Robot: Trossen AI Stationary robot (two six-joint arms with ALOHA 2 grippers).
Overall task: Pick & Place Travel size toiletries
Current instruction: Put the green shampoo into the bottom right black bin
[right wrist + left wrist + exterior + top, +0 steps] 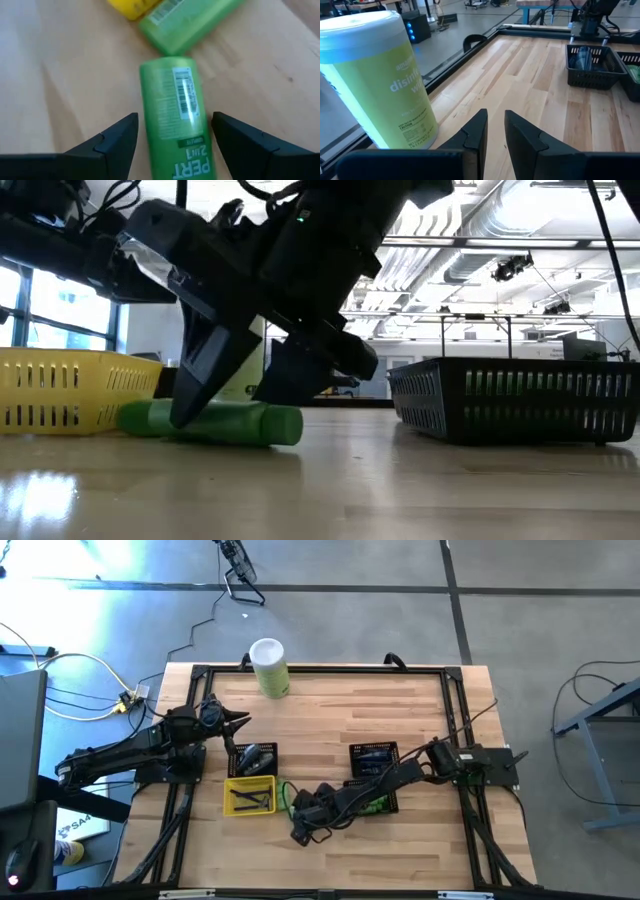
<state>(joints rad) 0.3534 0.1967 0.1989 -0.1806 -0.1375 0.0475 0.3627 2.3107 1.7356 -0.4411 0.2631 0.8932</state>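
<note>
A bright green bottle (172,90) labelled "PERT 2in1" lies on its side on the wooden table, also seen in the low view (250,423). My right gripper (175,120) is open and low over it, slanting down, with one finger on either side of the bottle and a gap on both sides. A second green bottle (190,20) lies just beyond it, next to the corner of the yellow tray (131,7). My left gripper (495,120) waits at the table's far left, shut to a narrow slit, near the pale-green canister (375,80).
The yellow tray (232,785) holds dark items. A black mesh basket (255,758) stands behind it. Two more black baskets (375,755) (385,802) stand to the right, one with a bluish item and one with green items. The canister (270,667) stands at the far edge.
</note>
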